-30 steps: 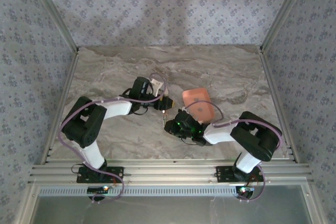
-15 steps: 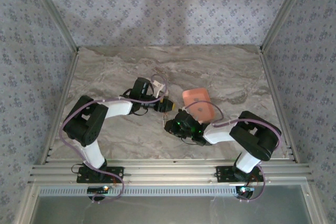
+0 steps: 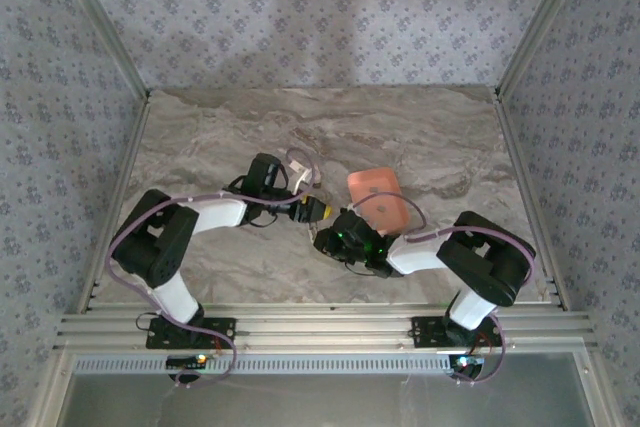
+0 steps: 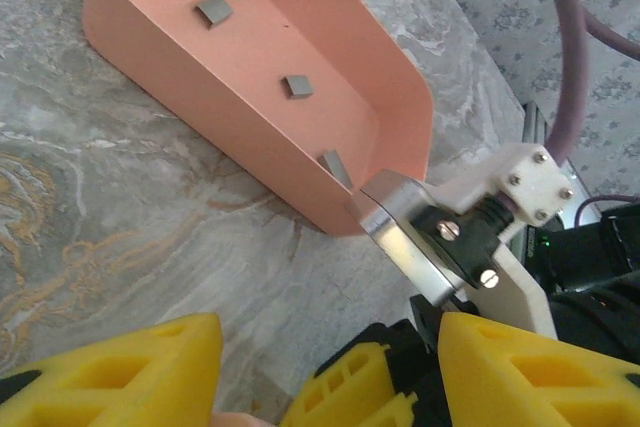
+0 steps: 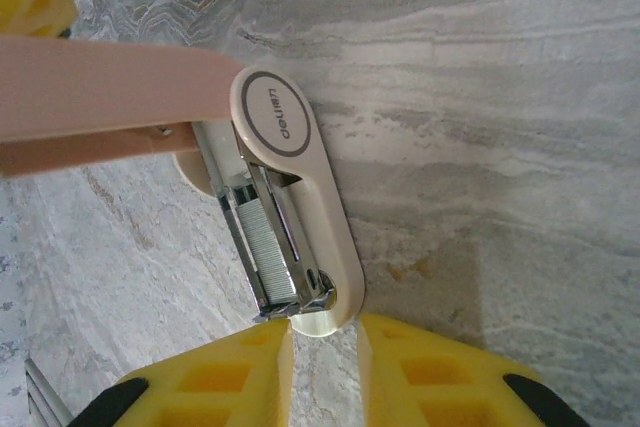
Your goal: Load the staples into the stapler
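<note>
Right fingers (image 5: 210,377): pinched one end of the pale pink-and-white mini stapler (image 5: 300,187).
Left fingers (image 4: 120,367): spread apart over the marbled grey desk (image 4: 150,227).

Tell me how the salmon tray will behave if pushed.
The tray looks thin-walled, probably light and likely to slide on the smooth table. Low and wide, it seems unlikely to tip, though its loose staples may skid.

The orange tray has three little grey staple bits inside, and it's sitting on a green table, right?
Not quite. The table is grey with a marble pattern, not green, as the left wrist view shows. The rest is right: the orange tray sits on it with three little grey staple bits inside.
</note>
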